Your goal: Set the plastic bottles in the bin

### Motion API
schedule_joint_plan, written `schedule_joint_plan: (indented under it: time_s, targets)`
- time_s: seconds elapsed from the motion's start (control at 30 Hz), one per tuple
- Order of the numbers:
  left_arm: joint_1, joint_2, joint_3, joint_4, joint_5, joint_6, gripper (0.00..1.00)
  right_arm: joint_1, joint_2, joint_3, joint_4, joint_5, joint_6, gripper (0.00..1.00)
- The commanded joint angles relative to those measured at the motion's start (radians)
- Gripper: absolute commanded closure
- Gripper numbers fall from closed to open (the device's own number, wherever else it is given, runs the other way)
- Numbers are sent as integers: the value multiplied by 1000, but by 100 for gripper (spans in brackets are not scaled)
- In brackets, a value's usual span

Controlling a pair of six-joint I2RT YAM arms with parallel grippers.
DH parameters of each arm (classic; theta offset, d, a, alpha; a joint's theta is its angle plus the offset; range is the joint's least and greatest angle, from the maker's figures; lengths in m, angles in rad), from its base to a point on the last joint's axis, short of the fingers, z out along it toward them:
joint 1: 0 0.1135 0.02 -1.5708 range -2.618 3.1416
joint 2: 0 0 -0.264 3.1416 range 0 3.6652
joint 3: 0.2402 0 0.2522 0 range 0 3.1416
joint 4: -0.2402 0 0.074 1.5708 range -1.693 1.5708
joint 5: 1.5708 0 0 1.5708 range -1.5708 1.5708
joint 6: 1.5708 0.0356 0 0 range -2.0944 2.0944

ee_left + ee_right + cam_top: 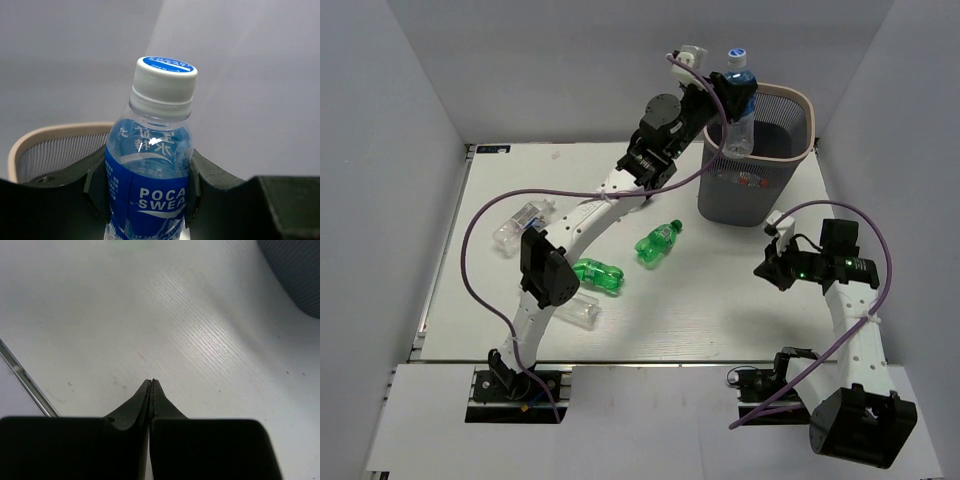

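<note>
White tabletop [720, 320] fills the floor of a plain grey-walled enclosure, with the bin [752, 195] standing at its far right, a dark mesh basket with a beige rim. The left arm reaches from the near left across the table to the bin, and the left gripper [735, 95] is clamped on the blue-labelled bottle [740, 125], holding it upright over the far-left part of the bin's mouth. In the left wrist view the black fingers [95, 185] press against both sides of that bottle's [150, 175] blue label, its white cap [165, 80] rises above them, and the bin's rim [50, 135] curves to its left. Four more bottles lie on the table: one green bottle [659, 242] near the middle, a second green bottle [598, 276] just left of it beside the left arm, a clear bottle [517, 226] towards the left edge, and another clear bottle [582, 312] nearer the front, partly under the arm. The right gripper [762, 274] hangs over bare table on the near side of the bin; the right wrist view shows its jaws pressed tightly together with nothing between them [152, 385].
</note>
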Motion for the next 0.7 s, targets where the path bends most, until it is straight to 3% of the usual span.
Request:
schedule_joint_plan:
  time_s: [0.0,0.13,0.33,0.4,0.43,0.47,0.53,0.57,0.67]
  targets:
    - [30,-51,-3,187,23,-185,83,1,-35,-31,-16,-28,-64,100]
    - [41,15,-7,271,-27,-230,81,-1,-44,-59,-20,-28,-73,100]
    - [41,164,127,262,-139,-240,66,1,-67,-76,3,-38,-46,97]
    - [41,185,112,262,-159,-253,58,1,-70,-79,14,-41,-37,67]
    - [41,186,111,262,-159,-253,41,1,-72,-78,22,-39,-30,57]
    - [41,186,111,262,-159,-253,33,2,-72,-82,26,-42,-24,39]
    - [41,196,101,262,-159,-253,16,4,-70,-88,40,-59,-29,18]
    - [41,196,101,262,-159,-253,0,4,-67,-90,43,-86,-35,10]
    - [41,175,125,252,-127,-211,0,18,-55,-110,85,-211,-127,10]
